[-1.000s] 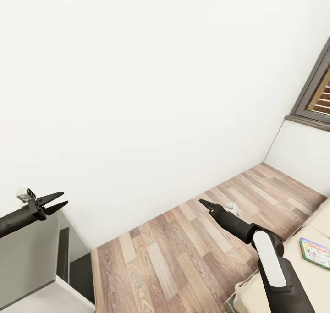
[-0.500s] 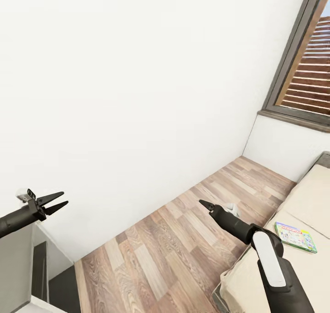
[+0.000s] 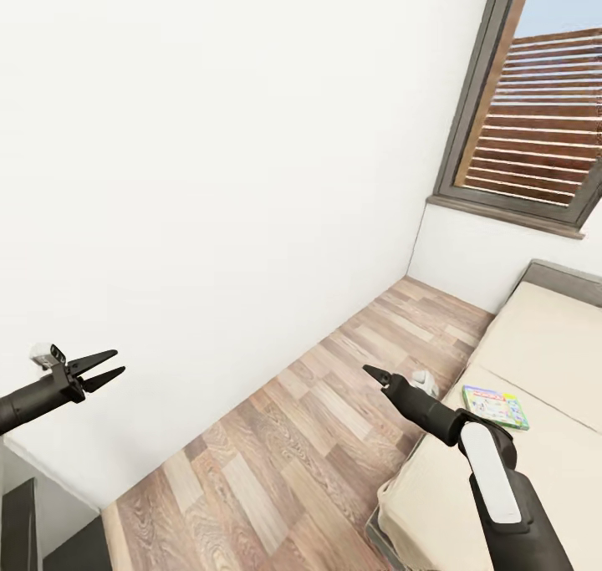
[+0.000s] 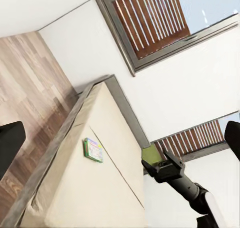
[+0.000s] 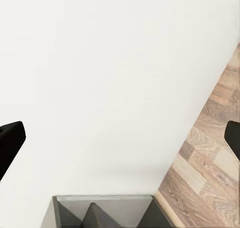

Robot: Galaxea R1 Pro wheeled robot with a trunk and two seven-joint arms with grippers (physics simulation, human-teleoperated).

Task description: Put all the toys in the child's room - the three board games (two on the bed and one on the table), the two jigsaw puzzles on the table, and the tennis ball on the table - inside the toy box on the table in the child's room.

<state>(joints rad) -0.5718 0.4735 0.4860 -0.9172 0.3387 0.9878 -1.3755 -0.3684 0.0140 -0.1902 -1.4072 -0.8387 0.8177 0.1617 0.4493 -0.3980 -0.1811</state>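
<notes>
A green-pink board game (image 3: 496, 407) is seen lying flat on the cream bed (image 3: 552, 345), at the lower right of the head frame, just beside the near edge of the mattress and below the window (image 3: 535, 128). In the left wrist picture the same box (image 4: 93, 150) appears at the lower middle of the frame, well clear of the bed's grey rim.

The left tool (image 3: 99, 369), at the lower left of the head frame, is held spread and empty. The right tool (image 3: 372, 372), at the lower middle, is seen end-on with its tips close together; whether it is parted there cannot be told, though in its own wrist picture two dark fingers (image 5: 11, 143) stand far apart at the frame's edges with nothing between them.

The box is judged light, stiff and thin, with a smooth, probably slippery printed lid. Since it rests on soft bedding, it would best be taken across one short edge, the lower finger being pressed into the mattress beneath it.
</notes>
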